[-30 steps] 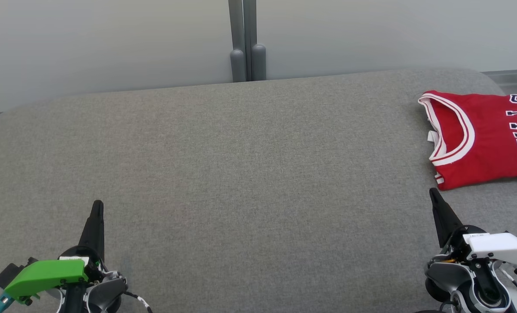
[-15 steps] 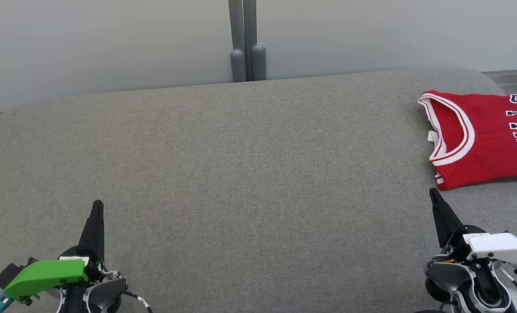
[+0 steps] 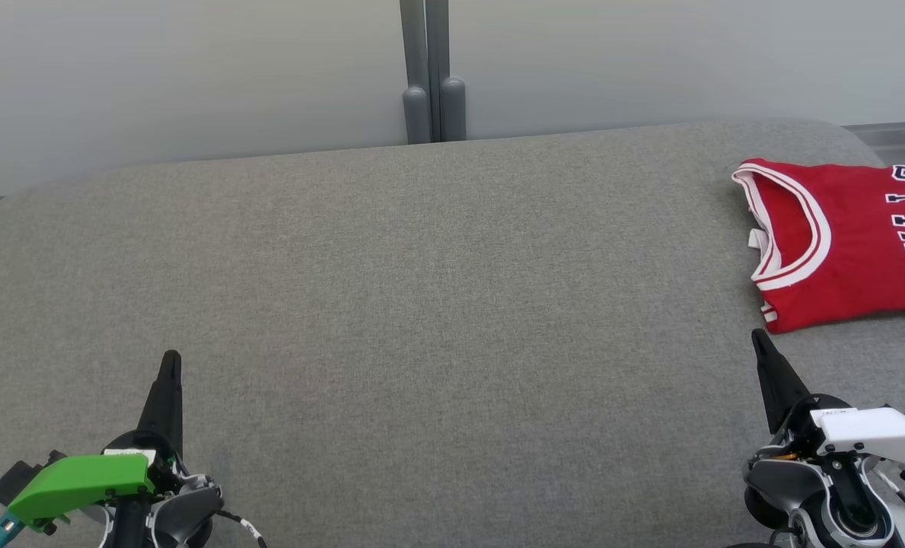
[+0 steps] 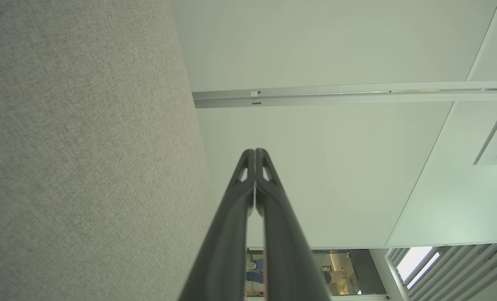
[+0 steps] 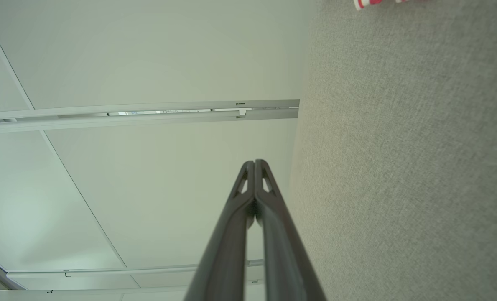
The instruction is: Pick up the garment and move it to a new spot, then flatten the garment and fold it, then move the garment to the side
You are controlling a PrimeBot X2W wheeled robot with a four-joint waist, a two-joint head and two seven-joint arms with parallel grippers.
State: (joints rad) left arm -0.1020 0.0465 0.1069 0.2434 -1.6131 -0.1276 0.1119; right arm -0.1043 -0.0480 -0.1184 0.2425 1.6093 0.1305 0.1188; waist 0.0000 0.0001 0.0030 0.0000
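The grey fabric surface (image 3: 422, 289) carries a folded red jersey (image 3: 855, 243) far right. The left hand (image 3: 170, 358) and right hand (image 3: 756, 336), fingers together, hold nothing; the jersey looks placed, so avoid snagging it.

Red jersey (image 3: 848, 243), folded, flat, far right

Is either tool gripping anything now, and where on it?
Nothing is held. The left tool and right tool are shut, empty; the red white-trimmed fabric jersey lies apart.
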